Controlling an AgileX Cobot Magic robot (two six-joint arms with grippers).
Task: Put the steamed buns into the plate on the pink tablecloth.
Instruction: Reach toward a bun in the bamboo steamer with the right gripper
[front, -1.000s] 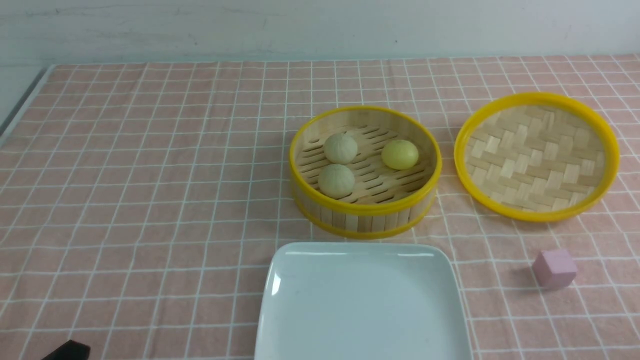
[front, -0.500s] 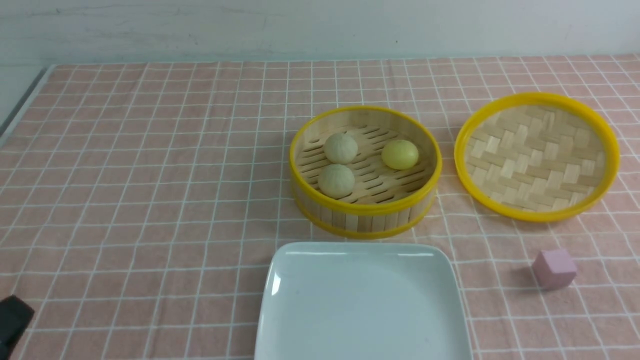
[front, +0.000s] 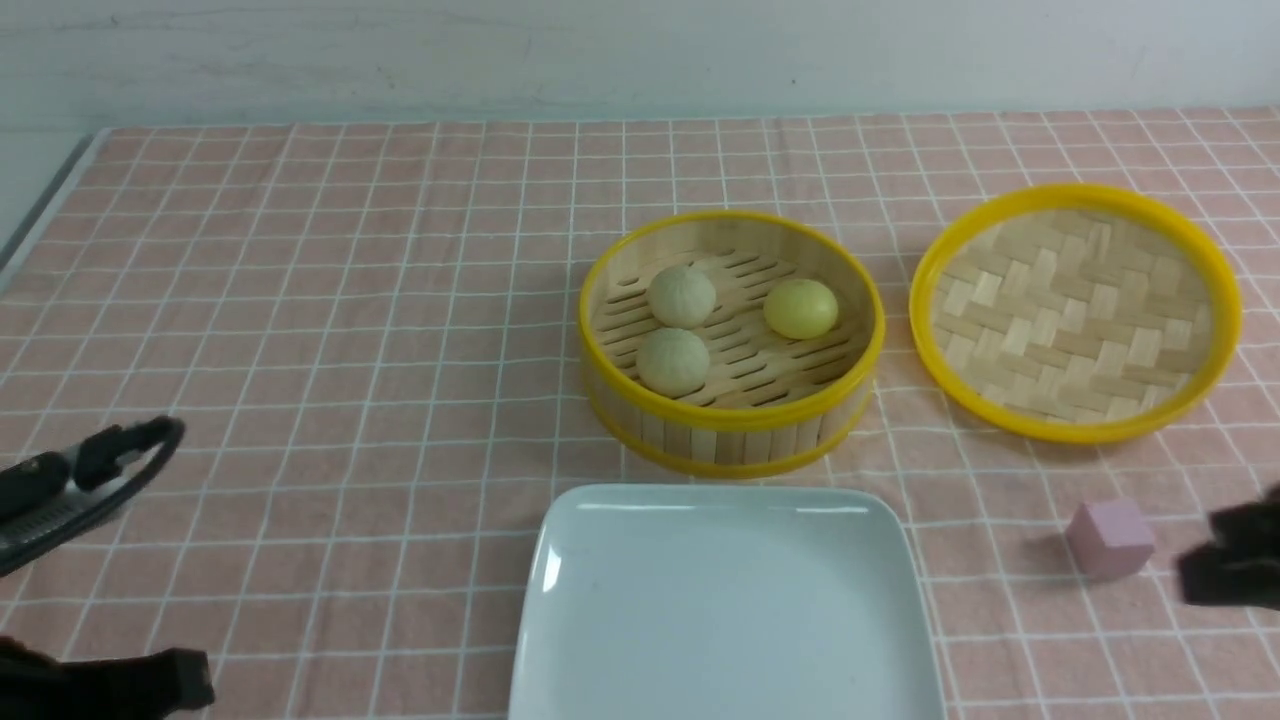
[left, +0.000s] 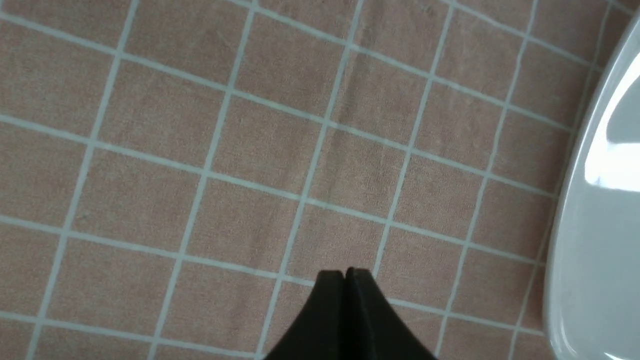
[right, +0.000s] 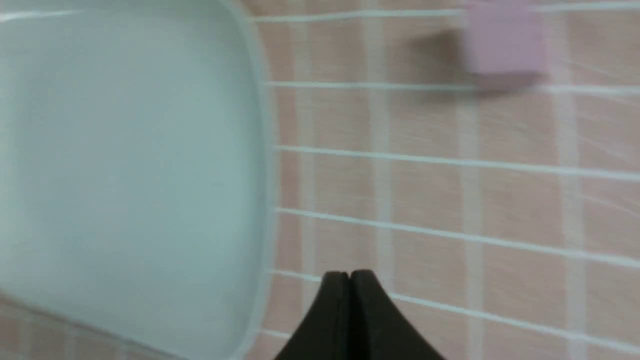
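Three steamed buns lie in the round bamboo steamer (front: 730, 440): two beige-grey ones (front: 681, 296) (front: 673, 361) and a pale yellow one (front: 800, 308). The white square plate (front: 725, 610) sits empty on the pink tablecloth (front: 300, 300), just in front of the steamer. My left gripper (left: 345, 273) is shut with nothing in it, over bare cloth left of the plate's rim (left: 565, 240). My right gripper (right: 349, 274) is also shut and holds nothing, over cloth just right of the plate's rim (right: 262, 150). Both arms stay low, near the table's front corners.
The yellow-rimmed woven lid (front: 1075, 310) lies upturned to the right of the steamer. A small pink cube (front: 1108, 538) sits right of the plate, close to the right arm's dark tip (front: 1235, 565). The left arm's dark parts (front: 90, 480) show at the front left.
The left arm has come further into the front view at the lower left. The right arm has appeared at the right edge beside the pink cube. Buns, steamer and plate are unmoved.
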